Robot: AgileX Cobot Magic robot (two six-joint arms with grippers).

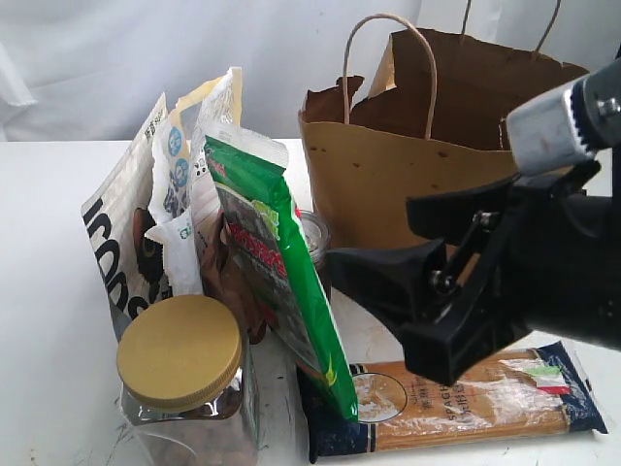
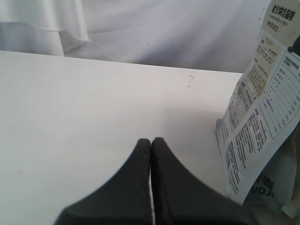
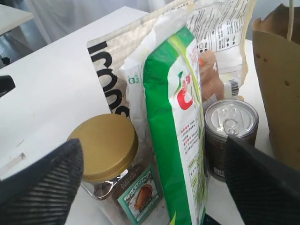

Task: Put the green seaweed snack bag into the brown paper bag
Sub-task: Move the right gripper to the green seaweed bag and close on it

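exterior view, right gripper [image 1: 370,236] spread wide, beside it — leaning green seaweed snack bag [image 1: 281,282]

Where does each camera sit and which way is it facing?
Exterior view: low near the table, facing the green seaweed snack bag and brown paper bag; right gripper open in front.
Left wrist view: on the left arm, looking across the table past the shut left gripper to a white-and-black pouch.
Right wrist view: on the right arm, looking down between open jaws at the snack bag, gold-lidded jar, tin can.
Exterior and right wrist share snack bag, jar, paper bag.
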